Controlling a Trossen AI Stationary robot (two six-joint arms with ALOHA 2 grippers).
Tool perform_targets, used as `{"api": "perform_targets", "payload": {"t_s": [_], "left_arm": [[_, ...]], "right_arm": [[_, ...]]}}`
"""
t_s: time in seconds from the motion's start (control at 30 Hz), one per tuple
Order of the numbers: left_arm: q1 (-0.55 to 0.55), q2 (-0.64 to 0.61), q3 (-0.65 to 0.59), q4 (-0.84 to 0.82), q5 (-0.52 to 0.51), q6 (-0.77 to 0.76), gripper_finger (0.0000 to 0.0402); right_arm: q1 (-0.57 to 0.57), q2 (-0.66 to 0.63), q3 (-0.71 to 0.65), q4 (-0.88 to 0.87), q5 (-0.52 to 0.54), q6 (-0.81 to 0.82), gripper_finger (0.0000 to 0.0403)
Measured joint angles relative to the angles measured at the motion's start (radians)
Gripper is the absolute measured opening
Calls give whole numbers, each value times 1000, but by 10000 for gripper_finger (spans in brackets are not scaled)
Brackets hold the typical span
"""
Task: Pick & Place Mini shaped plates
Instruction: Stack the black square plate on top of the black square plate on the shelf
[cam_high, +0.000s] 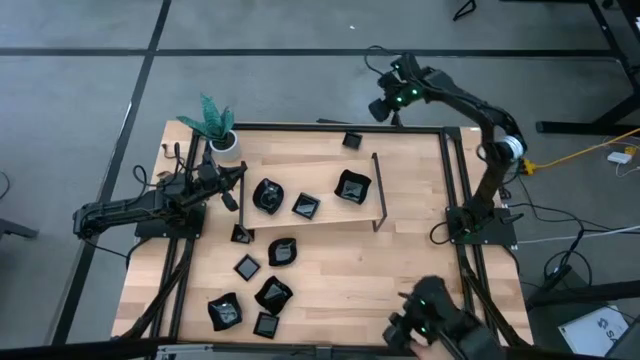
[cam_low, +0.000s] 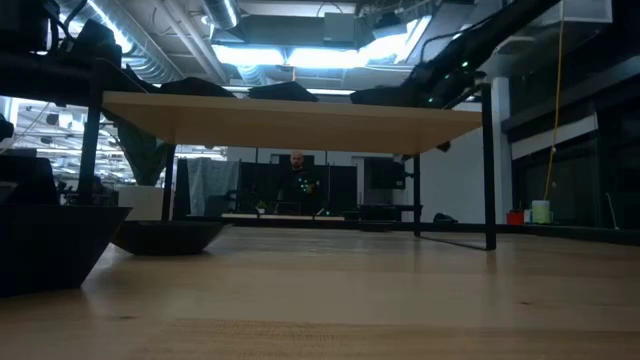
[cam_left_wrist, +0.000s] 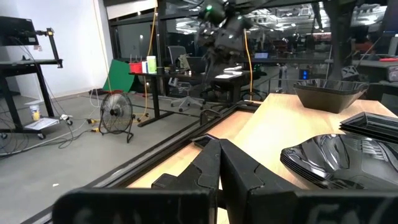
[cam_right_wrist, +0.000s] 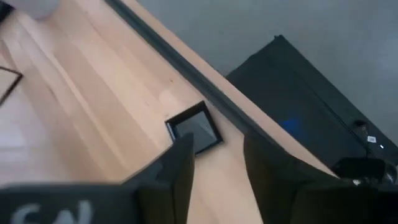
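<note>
Nearest the front edge of the table (cam_high: 330, 290) we see the loose group of mini shaped plates: a glossy one at the left corner (cam_high: 224, 312), a small square beside it (cam_high: 266, 325), a crumpled-looking one just above (cam_high: 273, 294), then a small square (cam_high: 247, 267) and a rounded dish (cam_high: 282, 252). We judge these are the ones not yet dealt with, since they lie scattered on the bare wood.

Further in stands a low wooden shelf (cam_high: 330, 180) on thin black legs, carrying three plates: a round one (cam_high: 267, 196), a small square (cam_high: 306, 207) and a wavy square (cam_high: 352, 186). We take the shelf for the place where plates go (its load sits in a rough row).

The left gripper (cam_high: 237, 182) is held well above the table at the left end of the shelf, its arm stretched flat across the table's left rim. In the left wrist view its fingers (cam_left_wrist: 214, 168) are pressed together with nothing between them, and plates rest near it.

At the far edge a lone small square plate (cam_high: 352, 140) sits by the frame. The right gripper (cam_high: 388, 106) hangs beyond that edge, the arm arched up from its base on the right. In the right wrist view its fingers (cam_right_wrist: 180, 165) are spread apart and empty, aimed down at that plate (cam_right_wrist: 194, 128), likely to pick it.

A white pot with a green plant (cam_high: 222, 135) stands at the far left corner.
</note>
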Motion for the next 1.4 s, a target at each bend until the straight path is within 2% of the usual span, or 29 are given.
{"api": "perform_targets", "payload": {"t_s": [0.33, 0.4, 0.53, 0.7, 0.83, 1.1, 1.4], "left_arm": [[0, 0, 0, 0, 0, 0, 4], [0, 0, 0, 0, 0, 0, 4], [0, 0, 0, 0, 0, 0, 4], [0, 0, 0, 0, 0, 0, 4], [0, 0, 0, 0, 0, 0, 4], [0, 0, 0, 0, 0, 0, 4], [0, 0, 0, 0, 0, 0, 4]], "right_arm": [[0, 238, 154, -169, 0, -151, 145], [-6, 249, 161, -182, 0, -110, 145], [-35, 245, 165, -211, -27, 91, 145], [-46, 244, 161, -331, -54, 180, 145], [-33, 243, 119, -322, -61, 233, 145], [-27, 243, 25, -171, -132, 373, 145], [-4, 243, -2, -80, -33, 484, 145]]}}
